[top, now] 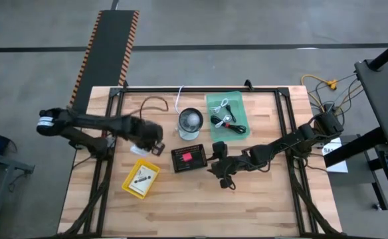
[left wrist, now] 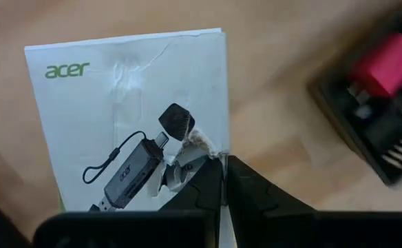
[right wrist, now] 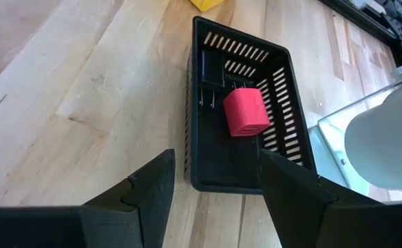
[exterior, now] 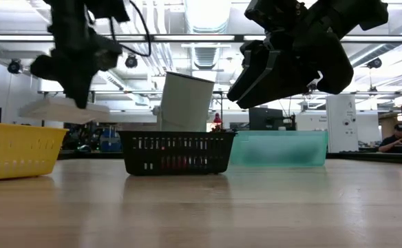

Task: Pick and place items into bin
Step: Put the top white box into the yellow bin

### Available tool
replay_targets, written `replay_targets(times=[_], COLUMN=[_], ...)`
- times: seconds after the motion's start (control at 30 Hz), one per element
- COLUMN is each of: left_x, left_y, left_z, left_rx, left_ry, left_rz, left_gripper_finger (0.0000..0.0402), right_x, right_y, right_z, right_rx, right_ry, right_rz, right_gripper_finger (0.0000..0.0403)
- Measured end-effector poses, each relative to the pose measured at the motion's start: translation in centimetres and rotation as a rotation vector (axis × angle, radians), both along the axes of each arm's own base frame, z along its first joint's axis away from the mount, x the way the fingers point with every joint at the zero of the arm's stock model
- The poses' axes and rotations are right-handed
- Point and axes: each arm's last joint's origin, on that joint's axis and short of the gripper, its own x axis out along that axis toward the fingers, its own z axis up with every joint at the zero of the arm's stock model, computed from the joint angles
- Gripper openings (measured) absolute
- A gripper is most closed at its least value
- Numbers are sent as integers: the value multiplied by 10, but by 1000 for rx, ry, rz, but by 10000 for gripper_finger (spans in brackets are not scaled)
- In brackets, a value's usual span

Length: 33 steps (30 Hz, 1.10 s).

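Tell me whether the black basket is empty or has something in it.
Not empty. The black basket holds a red cube and a dark item beside it; the open right gripper hovers beside it.

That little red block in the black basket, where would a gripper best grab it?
Probably from straight above, fingers on two opposite flat sides of the red block: it sits low inside the black basket, whose walls block any sideways approach.

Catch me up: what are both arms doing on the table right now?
The left gripper is shut on a white acer packet, holding it above the wood table near the yellow bin. The right gripper hangs open beside the black slotted basket, which holds a red cube. Cables lie in the green tray.
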Motion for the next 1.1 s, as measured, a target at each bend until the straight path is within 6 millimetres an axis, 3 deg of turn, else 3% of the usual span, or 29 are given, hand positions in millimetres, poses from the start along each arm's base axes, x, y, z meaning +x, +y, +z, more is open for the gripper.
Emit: replay_targets(times=[0.23,0.5,0.8,1.1], left_x=[4,12,28,24], left_y=[-61,-105,-120,-125], left_z=[-6,-17,-32,-28], left_rx=[-71,-133,-150,-193], left_ry=[5,15,108,113], left_rz=[24,17,-15,-4], left_gripper_finger=[0,0,0,0], right_x=[0,0,0,0], right_y=[0,0,0,0], right_z=[0,0,0,0], right_rx=[0,7,16,14], right_ry=[0,-3,-7,-7], right_rz=[0,-5,-12,-11], right_gripper_finger=[194,194,194,194])
